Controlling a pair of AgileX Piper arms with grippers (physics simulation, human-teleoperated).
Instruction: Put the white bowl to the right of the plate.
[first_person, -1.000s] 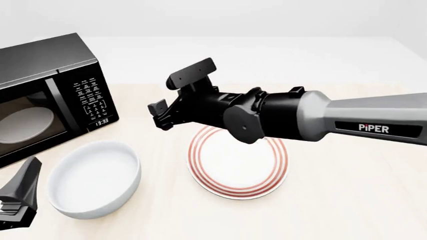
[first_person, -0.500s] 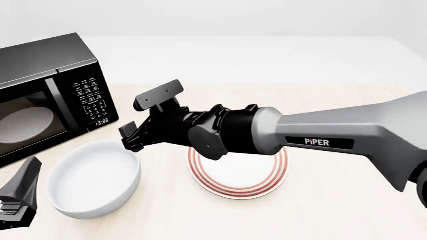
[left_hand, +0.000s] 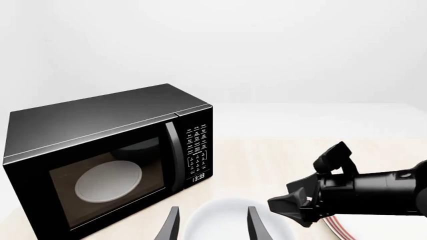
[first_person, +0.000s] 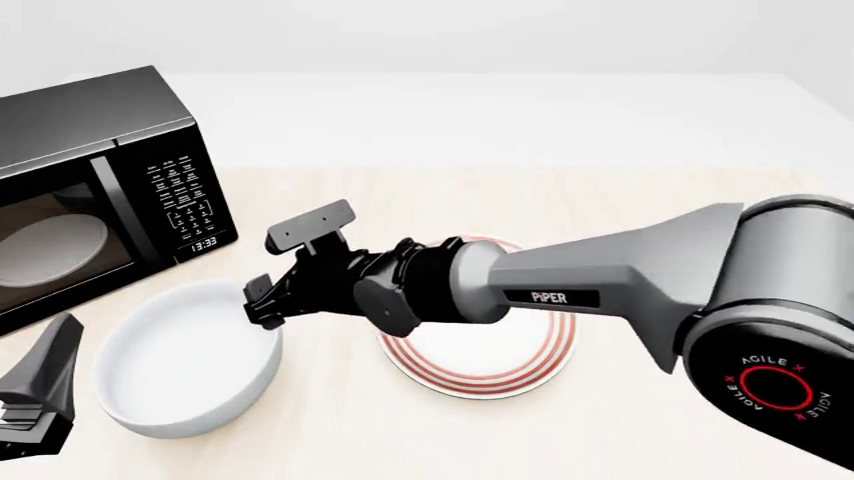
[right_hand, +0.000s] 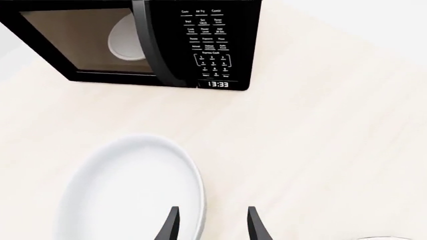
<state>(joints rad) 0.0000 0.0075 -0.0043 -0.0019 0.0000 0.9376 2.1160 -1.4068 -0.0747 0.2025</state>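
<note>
White bowl (first_person: 187, 355) is sitting on the table's left part in the front view, left of the plate (first_person: 477, 345) and just in front of the microwave (first_person: 94, 190), so it's on the wrong side for the job. In that view the right arm is reaching across over the plate, and the right gripper (first_person: 274, 265) is hanging right at the bowl's right-hand rim, fingers spread apart with nothing between them. The left gripper (first_person: 34, 400) is parked at the bottom left corner, near the bowl's left edge, but I honestly can't tell from there how wide it is. In the left wrist view the bowl (left_hand: 230, 220) is peeking in between that gripper's own fingertips (left_hand: 171, 227), which are looking parted and empty, the right gripper (left_hand: 313, 187) is poking in from the side, and a sliver of the plate (left_hand: 343, 231) is showing behind it. In the right wrist view the bowl (right_hand: 133, 192) is lying below the fingers, and the fingertips (right_hand: 172, 225) are lining up over the rim on the side nearest the plate, one tip over the inside and the other looking like it's outside the wall, though I can't tell whether anything is touching yet. My read: the right arm is the one already placed for the pinch, the rim lies straight down from the open jaws, and the carry afterwards is going rightward over the plate.
</note>
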